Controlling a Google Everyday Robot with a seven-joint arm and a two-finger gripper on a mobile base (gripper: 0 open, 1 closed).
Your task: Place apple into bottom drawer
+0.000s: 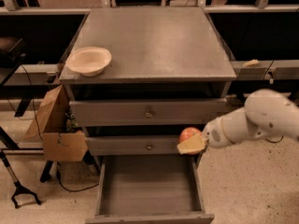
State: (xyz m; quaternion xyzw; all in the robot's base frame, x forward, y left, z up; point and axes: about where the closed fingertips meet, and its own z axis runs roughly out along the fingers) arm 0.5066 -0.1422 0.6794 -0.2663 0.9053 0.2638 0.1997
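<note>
**Apple held above the open bottom drawer**

One apple (pixel 188 133), small, round and orange-red with a paler patch, is clamped in the gripper (pixel 189 141); its tan fingers (pixel 192 146) are closed on it. It hangs before the middle drawer's (pixel 121 145) right end, above the bottom drawer's (pixel 148 185) right wall. The grey cabinet (pixel 149 41) has three drawers: two closed, one pulled out. One cream bowl (pixel 88 60) stands on its front left corner.
</note>
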